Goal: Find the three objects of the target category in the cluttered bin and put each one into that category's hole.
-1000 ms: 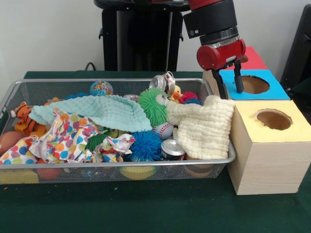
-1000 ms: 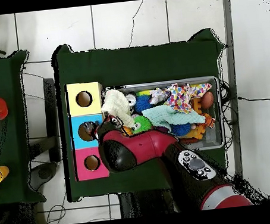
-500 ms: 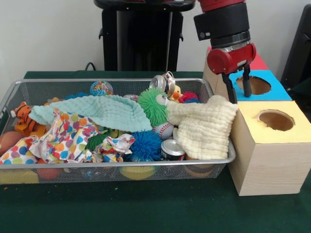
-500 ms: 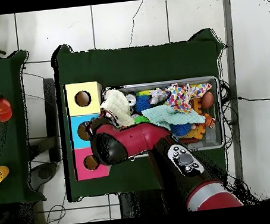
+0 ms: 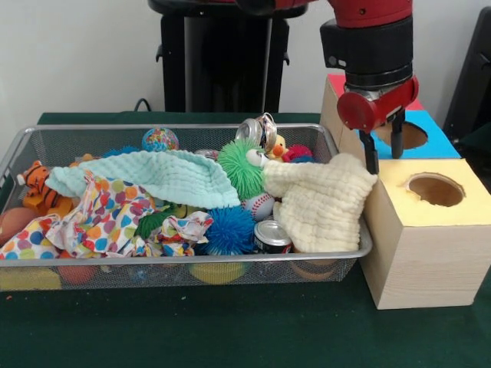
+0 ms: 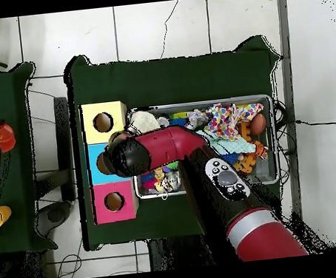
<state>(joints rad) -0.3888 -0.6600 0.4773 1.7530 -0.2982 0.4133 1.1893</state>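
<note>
Front view: the gripper (image 5: 383,149) hangs from the red and black arm (image 5: 370,46) over the blue box (image 5: 430,138), beside its round hole (image 5: 404,135). Its 2 fingers (image 5: 371,157) stand apart with nothing between them. One finger reaches down at the corner of the cream cloth (image 5: 322,201), which drapes over the wire bin (image 5: 46,146) rim against the yellow box (image 5: 430,230). The pink box (image 5: 400,92) sits behind the blue one. In the bin lie a mint cloth (image 5: 153,175), a polka-dot cloth (image 5: 100,218), a green fuzzy toy (image 5: 242,165), a blue spiky ball (image 5: 230,228), a baseball (image 5: 259,205), 2 cans (image 5: 271,236) and a tiger toy (image 5: 37,188).

Overhead view: the arm (image 6: 180,155) crosses the bin (image 6: 273,137), its end covering the blue box (image 6: 95,161) between the yellow box (image 6: 104,122) and pink box (image 6: 114,202). The gripper itself is hidden under the arm here.
</note>
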